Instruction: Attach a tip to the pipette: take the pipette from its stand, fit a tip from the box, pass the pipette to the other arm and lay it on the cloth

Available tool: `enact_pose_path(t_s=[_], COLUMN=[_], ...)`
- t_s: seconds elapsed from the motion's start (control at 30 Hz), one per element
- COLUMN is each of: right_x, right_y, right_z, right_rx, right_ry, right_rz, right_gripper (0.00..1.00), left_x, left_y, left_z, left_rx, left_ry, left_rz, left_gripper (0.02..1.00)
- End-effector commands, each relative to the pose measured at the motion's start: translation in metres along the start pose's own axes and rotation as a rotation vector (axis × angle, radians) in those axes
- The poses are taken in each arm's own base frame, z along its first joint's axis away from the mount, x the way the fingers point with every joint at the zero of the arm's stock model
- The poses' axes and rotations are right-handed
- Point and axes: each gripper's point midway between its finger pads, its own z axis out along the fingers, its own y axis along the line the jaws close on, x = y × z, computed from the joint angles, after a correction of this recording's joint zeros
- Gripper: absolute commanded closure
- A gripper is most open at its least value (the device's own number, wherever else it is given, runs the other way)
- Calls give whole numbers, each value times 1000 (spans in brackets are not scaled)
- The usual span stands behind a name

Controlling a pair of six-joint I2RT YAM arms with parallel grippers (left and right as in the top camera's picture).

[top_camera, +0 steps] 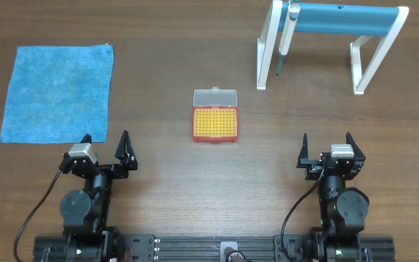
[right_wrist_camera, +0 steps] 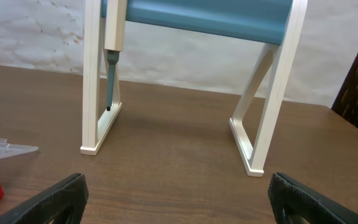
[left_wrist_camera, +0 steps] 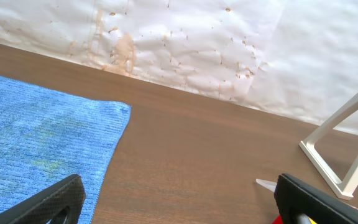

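The pipette [top_camera: 284, 40] hangs on the left end of its white stand with a blue crossbar [top_camera: 344, 20] at the back right; in the right wrist view the pipette [right_wrist_camera: 112, 56] points down inside the stand [right_wrist_camera: 272, 93]. An orange tip box [top_camera: 214, 122] with its clear lid folded back sits mid-table. The blue cloth [top_camera: 58, 93] lies at the back left, and the cloth [left_wrist_camera: 36, 143] fills the near left of the left wrist view. My left gripper [top_camera: 106, 145] and right gripper [top_camera: 326, 144] rest open near their bases, both holding nothing.
Bare wooden tabletop [top_camera: 158, 65] lies between cloth, box and stand. A pale wall [left_wrist_camera: 216, 43] backs the table's far edge. A stand leg [left_wrist_camera: 340, 162] and the box lid's corner [left_wrist_camera: 266, 185] show in the left wrist view.
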Motion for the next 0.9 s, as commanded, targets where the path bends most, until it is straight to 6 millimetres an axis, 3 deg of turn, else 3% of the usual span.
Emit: enact_pose_path(t_s=[0.03,0.5,0.67,0.9], right_x=[-1,5,-12,-45], right_y=[7,8,6,16], right_z=[-1,4,17,55], right_rx=[-38,-45,-54,-145], right_ry=[-10,75,169,262], right_rz=[4,141,142,152], right_gripper=[62,62,60,60], left_x=[1,1,1,1], left_y=[1,1,1,1], left_z=[0,0,0,0], left_rx=[-7,-8,-7,-7], left_ry=[-1,-1,-1,-1], left_rz=[13,13,13,13], left_gripper=[34,34,31,31])
